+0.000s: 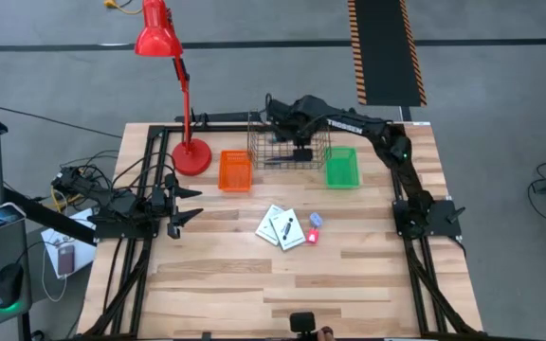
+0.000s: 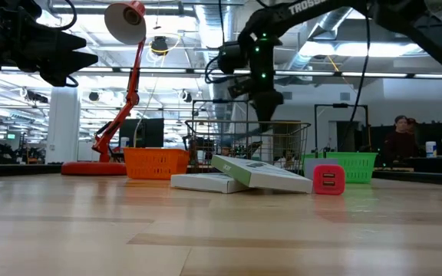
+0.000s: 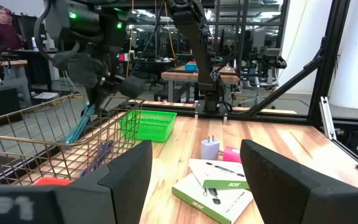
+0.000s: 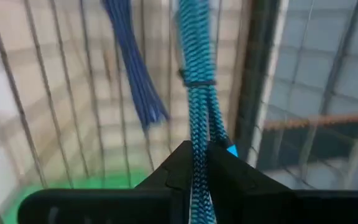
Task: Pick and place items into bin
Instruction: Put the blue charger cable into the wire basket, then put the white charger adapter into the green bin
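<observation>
right gripper (image 4: 197, 163) hanging over the wire basket (image 1: 288, 152) at the table's far edge, pinching a teal braided cable (image 4: 194, 74) (dark blue one beside). left gripper (image 1: 180, 203) waiting spread near the left edge.

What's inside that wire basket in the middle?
Inside the wire basket, the right gripper dangles a teal braided cable pinched between its fingers. A dark blue cable lies in there too. The arm covers part of the basket's floor, so more could be hidden.
</observation>
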Controlling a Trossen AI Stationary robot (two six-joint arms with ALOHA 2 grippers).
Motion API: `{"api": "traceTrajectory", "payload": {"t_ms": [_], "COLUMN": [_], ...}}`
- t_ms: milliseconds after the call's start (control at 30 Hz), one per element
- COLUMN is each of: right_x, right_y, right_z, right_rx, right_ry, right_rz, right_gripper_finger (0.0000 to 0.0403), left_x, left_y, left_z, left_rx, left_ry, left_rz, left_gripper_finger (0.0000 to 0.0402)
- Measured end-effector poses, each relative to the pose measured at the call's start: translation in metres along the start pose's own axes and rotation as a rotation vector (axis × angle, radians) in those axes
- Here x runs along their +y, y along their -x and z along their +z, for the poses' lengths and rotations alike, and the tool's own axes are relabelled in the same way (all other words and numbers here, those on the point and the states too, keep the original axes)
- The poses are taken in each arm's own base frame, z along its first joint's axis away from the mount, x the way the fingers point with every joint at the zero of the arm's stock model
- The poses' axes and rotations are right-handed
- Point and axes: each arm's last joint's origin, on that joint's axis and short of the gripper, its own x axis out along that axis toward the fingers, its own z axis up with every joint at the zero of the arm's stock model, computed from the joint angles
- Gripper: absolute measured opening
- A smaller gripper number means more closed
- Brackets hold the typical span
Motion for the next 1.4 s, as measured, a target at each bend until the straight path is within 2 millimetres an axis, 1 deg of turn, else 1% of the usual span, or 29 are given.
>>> {"api": "traceTrajectory", "payload": {"t_ms": [100, 200, 367, 600, 833, 967, 1033, 1167, 1200, 1267, 1333, 1400], "right_x": [0.006, 0.009, 0.011, 0.002, 0.003, 0.006, 0.010, 0.021, 0.023, 0.026, 0.028, 0.033], "right_y": [-0.001, 0.007, 0.021, 0.047, 0.067, 0.075, 0.079, 0.083, 0.083, 0.084, 0.090, 0.097], "right_z": [0.001, 0.003, 0.004, 0.007, 0.011, 0.011, 0.007, -0.005, -0.005, -0.003, -0.006, -0.006], "right_rx": [0.084, 0.083, 0.038, -0.049, -0.127, -0.132, -0.092, 0.017, 0.016, -0.036, -0.099, -0.165], "right_ry": [0.038, 0.067, 0.080, 0.014, -0.029, -0.046, -0.048, -0.056, -0.077, -0.150, -0.187, -0.192], "right_rz": [-0.073, -0.121, -0.160, -0.210, -0.228, -0.218, -0.206, -0.132, -0.103, -0.028, 0.124, 0.245], "right_gripper_finger": [0.0044, 0.0047, 0.0047, 0.0048, 0.0048, 0.0048, 0.0048, 0.0048, 0.0048, 0.0048, 0.0048, 0.0047], "left_x": [0.000, 0.000, 0.000, 0.000, 0.000, 0.000, 0.000, 0.000, 0.000, 0.000, 0.000, 0.000], "left_y": [0.000, 0.000, 0.000, 0.000, 0.000, 0.000, 0.000, 0.000, 0.000, 0.000, 0.000, 0.000], "left_z": [0.000, 0.000, 0.000, 0.000, 0.000, 0.000, 0.000, 0.000, 0.000, 0.000, 0.000, 0.000], "left_rx": [0.000, 0.000, 0.000, 0.000, 0.000, 0.000, 0.000, 0.000, 0.000, 0.000, 0.000, 0.000], "left_ry": [0.000, 0.000, 0.000, 0.000, 0.000, 0.000, 0.000, 0.000, 0.000, 0.000, 0.000, 0.000], "left_rz": [0.000, 0.001, 0.000, 0.000, 0.000, 0.000, 0.000, 0.000, 0.000, 0.000, 0.000, 0.000], "left_gripper_finger": [0.0233, 0.0233, 0.0233, 0.0233, 0.0233, 0.0233, 0.0233, 0.0233, 0.0233, 0.0233, 0.0233, 0.0233]}}
